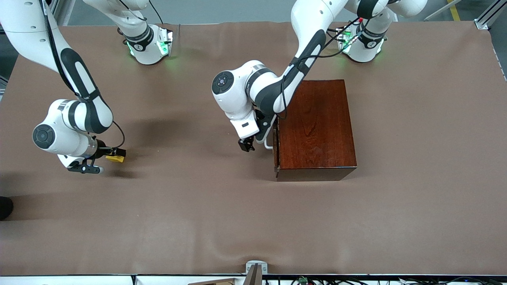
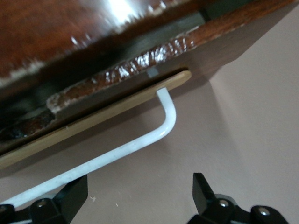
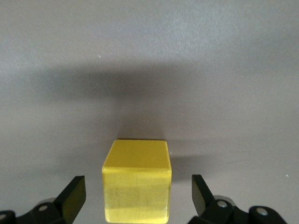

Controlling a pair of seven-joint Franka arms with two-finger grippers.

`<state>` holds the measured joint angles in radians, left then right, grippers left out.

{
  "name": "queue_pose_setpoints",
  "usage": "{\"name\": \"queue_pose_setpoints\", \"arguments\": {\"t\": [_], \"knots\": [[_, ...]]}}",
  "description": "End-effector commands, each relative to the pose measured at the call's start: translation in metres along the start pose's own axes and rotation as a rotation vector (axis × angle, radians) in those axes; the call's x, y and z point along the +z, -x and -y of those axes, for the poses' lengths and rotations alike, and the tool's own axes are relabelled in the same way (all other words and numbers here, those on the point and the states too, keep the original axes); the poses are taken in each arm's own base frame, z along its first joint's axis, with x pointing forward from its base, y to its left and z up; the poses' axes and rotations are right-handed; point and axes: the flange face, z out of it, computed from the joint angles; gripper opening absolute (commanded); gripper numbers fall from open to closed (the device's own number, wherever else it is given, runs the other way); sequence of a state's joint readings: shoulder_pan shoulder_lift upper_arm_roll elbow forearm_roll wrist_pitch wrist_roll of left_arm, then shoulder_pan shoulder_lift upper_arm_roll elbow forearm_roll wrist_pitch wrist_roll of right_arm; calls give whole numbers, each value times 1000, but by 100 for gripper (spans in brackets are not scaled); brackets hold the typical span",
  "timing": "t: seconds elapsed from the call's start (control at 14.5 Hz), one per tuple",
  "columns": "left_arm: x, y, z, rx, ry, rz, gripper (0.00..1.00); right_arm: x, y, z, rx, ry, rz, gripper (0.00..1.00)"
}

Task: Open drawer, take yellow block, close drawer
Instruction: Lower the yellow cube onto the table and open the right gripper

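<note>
The yellow block [image 1: 115, 158] sits on the brown table cover toward the right arm's end. My right gripper [image 1: 106, 160] is open around it; in the right wrist view the block [image 3: 136, 186] stands between the fingers with a gap on each side. The dark reddish-brown box [image 1: 317, 126] stands toward the left arm's end. Its drawer [image 2: 93, 120] is pushed in almost flush, showing only a thin pale edge. My left gripper [image 1: 248, 145] is open just in front of the white handle [image 1: 269, 143], and the handle bar [image 2: 140, 142] passes beside one finger [image 2: 70, 198].
Brown cloth covers the whole table [image 1: 253, 221]. The two arm bases [image 1: 148, 45] stand along the edge farthest from the front camera. A small metal bracket [image 1: 256, 269] sits at the table's nearest edge.
</note>
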<state>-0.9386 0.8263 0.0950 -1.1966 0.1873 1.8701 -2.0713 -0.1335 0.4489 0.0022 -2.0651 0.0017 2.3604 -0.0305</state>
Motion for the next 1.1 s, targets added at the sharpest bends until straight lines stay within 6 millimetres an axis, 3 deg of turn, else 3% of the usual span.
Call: {"name": "queue_pose_setpoints", "arguments": {"t": [0.0, 0.14, 0.28, 0.55, 0.62, 0.76, 0.83, 1.03], "knots": [[2, -7, 6, -5, -25, -47, 100, -43, -7, 2, -15, -2, 12, 100], [12, -5, 10, -13, -46, -58, 100, -65, -14, 4, -21, -2, 16, 100], [9, -4, 9, -4, -35, -50, 100, -82, -15, 9, -24, -7, 12, 100], [-24, 21, 0, 63, 123, 56, 100, -120, -15, 16, -34, -5, -52, 100], [-45, 29, 6, 94, 147, 75, 100, -127, -17, 18, -40, -4, -65, 100], [-95, 23, 12, 114, 200, 117, 100, -152, -18, 22, -48, -3, -75, 100], [-131, 5, 13, 95, 242, 141, 100, -169, -21, 24, -51, -2, -69, 100], [-201, -35, 26, 154, 302, 180, 100, -208, -25, 38, -71, 0, -57, 100]]}}
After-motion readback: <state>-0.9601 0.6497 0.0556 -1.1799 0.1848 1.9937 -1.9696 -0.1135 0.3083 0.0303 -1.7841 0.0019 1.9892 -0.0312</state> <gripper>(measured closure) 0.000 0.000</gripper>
